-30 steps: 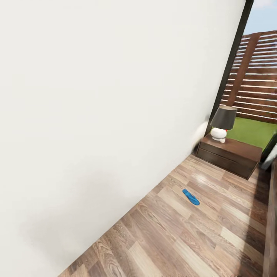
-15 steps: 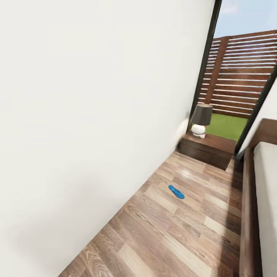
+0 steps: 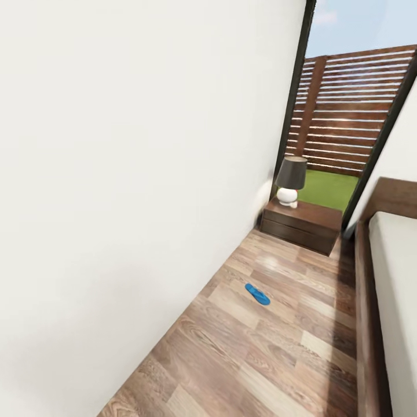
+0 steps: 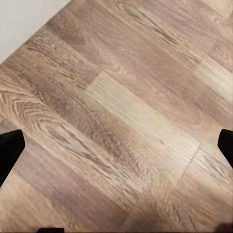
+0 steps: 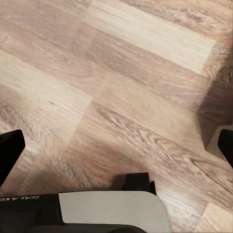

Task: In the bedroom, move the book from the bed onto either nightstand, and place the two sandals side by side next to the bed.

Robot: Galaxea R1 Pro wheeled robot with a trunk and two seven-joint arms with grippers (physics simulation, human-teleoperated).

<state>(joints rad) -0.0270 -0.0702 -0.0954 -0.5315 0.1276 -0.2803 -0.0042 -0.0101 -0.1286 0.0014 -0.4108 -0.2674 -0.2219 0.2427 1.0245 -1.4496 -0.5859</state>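
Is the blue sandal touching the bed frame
Apart. In the head view the sandal lies on open floor, with bare planks between it and the bed.

Head view tilted along wall, wrist views close above floor (image 4: 121, 111)

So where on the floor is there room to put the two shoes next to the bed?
The brown wood-plank floor lies bare between the bright blue flat flip-flop and the dark brown wooden bed frame. Bare planks also run along the white wall. Far end is tighter: a dark brown nightstand with a grey-shaded lamp.
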